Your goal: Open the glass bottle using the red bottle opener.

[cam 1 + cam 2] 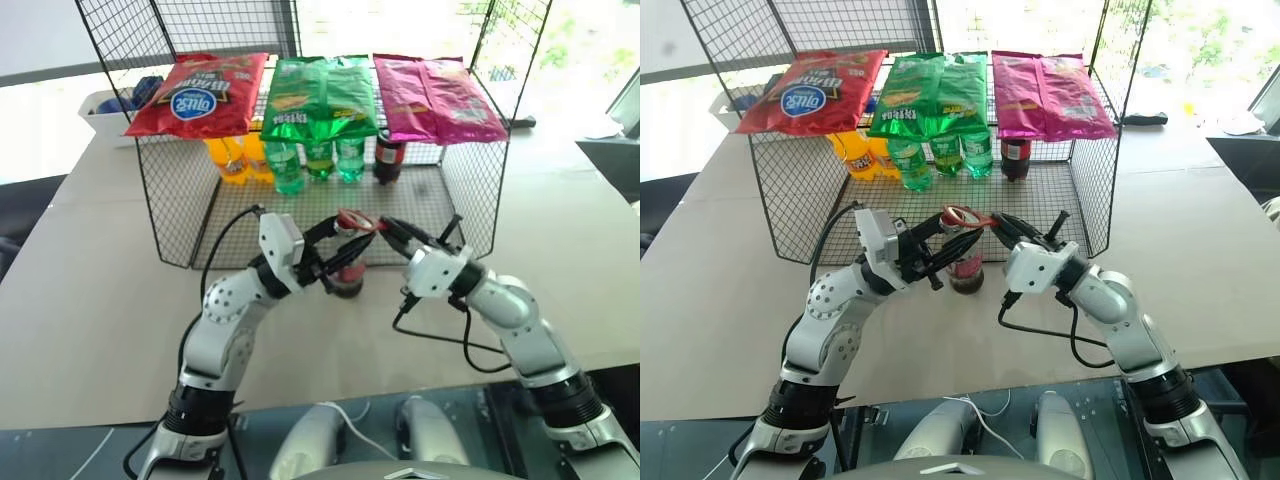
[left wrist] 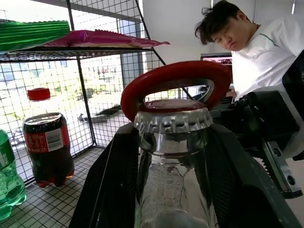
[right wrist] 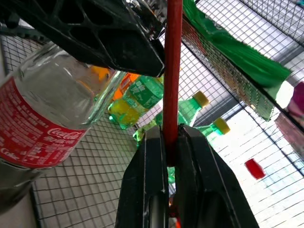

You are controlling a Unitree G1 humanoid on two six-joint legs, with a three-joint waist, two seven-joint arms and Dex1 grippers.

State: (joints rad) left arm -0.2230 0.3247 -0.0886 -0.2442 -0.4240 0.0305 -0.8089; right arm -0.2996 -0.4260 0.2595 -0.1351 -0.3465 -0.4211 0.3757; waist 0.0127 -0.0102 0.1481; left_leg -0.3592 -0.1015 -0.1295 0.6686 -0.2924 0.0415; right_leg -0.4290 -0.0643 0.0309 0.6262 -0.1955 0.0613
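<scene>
So the glass bottle (image 1: 348,277) is stood upright on the counter (image 1: 90,300), just in front of the wire rack (image 1: 170,215), and it's gripped around the neck by the left gripper (image 1: 338,258), fingers closed partway against the glass on either side. In the left wrist view the neck can be seen sitting snug between the two black fingers (image 2: 111,190).

The red bottle opener (image 1: 357,220) is pinched by its handle in the right gripper (image 1: 385,228), jaws shut tight on it. The ring head is laid right over the bottle's crown cap (image 2: 172,119), tilted a bit, with the far edge of the ring sitting higher than the cap. Whether the metal lip is actually hooked under the cap's crimped edge can't be told from these views.

So the step in hand looks like seating the opener on the cap, with the prying not yet done, since the cap is on. What's likely called for next: the lip gets tucked under the cap's skirt, then the handle is levered upward while the bottle is held firm. If the bottle isn't clamped hard enough, it could be tipped or twisted instead of the cap being popped.

Behind the bottle, green soda bottles (image 1: 318,160) and a darker cola bottle (image 1: 388,158) are parked inside the rack, well apart from it.
</scene>
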